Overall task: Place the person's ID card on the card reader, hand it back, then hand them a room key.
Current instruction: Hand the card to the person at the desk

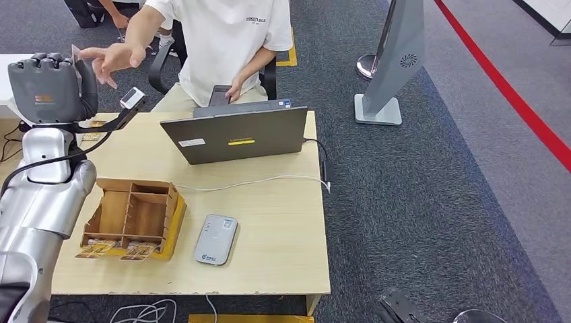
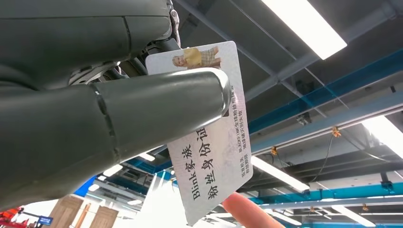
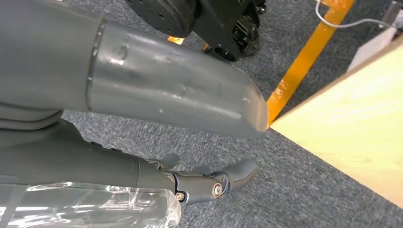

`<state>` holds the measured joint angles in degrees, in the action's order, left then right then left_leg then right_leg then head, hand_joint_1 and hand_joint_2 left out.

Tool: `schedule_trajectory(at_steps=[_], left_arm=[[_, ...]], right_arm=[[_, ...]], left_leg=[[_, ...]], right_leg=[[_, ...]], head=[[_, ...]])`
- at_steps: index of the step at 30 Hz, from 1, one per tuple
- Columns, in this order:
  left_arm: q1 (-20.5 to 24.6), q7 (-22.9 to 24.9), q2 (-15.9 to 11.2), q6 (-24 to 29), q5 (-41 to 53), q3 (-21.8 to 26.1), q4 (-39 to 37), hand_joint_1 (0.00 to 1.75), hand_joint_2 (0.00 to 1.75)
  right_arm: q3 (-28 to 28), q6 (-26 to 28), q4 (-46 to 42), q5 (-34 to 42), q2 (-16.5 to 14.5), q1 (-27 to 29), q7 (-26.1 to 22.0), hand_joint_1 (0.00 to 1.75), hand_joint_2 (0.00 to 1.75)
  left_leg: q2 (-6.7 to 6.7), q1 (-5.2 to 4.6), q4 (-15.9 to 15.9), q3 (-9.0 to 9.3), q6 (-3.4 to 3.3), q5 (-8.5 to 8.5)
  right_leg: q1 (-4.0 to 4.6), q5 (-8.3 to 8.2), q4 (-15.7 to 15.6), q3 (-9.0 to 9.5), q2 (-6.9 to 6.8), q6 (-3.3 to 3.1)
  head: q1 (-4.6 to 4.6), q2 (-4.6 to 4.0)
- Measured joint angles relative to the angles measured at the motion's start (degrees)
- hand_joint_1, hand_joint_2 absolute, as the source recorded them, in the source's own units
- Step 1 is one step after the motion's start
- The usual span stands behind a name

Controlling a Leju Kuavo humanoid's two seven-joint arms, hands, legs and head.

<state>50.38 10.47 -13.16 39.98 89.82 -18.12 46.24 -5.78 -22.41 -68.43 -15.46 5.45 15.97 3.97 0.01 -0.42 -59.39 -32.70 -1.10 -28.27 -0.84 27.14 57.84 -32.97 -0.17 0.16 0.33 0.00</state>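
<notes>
Wooden desk (image 1: 283, 222), raised left hand (image 1: 50, 87) pinching the ID card (image 2: 214, 142) toward the person's hand (image 1: 114, 60). Thin, stiff, probably slippery; grasp its free edge. Right hand (image 3: 209, 183) hangs loosely apart, holding nothing.

Card reader (image 1: 215, 239) right of organizer (image 1: 132, 217); laptop (image 1: 236, 133) behind both.

A laptop (image 1: 236, 132) is set open at the far edge of the table (image 1: 283, 235), its lid turned toward the near edge. A white cable (image 1: 256, 180) is laid across the table from the organizer (image 1: 132, 214) to the right edge. The wooden organizer is placed near the left edge, at the near corner. A grey stand (image 1: 390, 64) is seen on the carpet beyond the table's far right corner, and a red line (image 1: 512, 94) is run along the floor
</notes>
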Motion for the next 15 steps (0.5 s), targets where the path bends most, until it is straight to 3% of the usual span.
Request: schedule_trajectory(at_steps=[3,9,15], left_arm=[[0.0,-1.5,0.0,0.0,-0.6,0.1,-0.7,0.00,1.75],[-0.8,-6.2,0.5,0.0,-0.7,2.6,-1.4,0.00,1.75],[-1.9,-7.1,1.2,0.0,-0.1,4.5,-1.4,0.00,1.75]], right_arm=[[0.8,0.7,0.2,1.3,0.5,0.0,0.2,0.00,0.00],[3.2,3.1,0.5,4.1,1.9,0.0,1.0,0.00,0.00],[4.6,4.3,0.5,5.3,2.6,0.0,1.3,0.00,0.00]], left_leg=[[0.00,0.00,0.0,-0.01,0.00,0.00],[0.01,0.00,0.0,-0.01,0.00,0.00],[0.00,0.00,0.0,-0.02,0.00,0.00]], right_leg=[[0.00,0.00,0.0,0.00,0.00,0.00],[0.00,0.00,0.0,-0.02,0.01,0.00],[0.00,0.00,0.0,-0.02,0.00,0.00]], head=[[0.00,0.00],[0.00,0.00],[0.02,0.00]])
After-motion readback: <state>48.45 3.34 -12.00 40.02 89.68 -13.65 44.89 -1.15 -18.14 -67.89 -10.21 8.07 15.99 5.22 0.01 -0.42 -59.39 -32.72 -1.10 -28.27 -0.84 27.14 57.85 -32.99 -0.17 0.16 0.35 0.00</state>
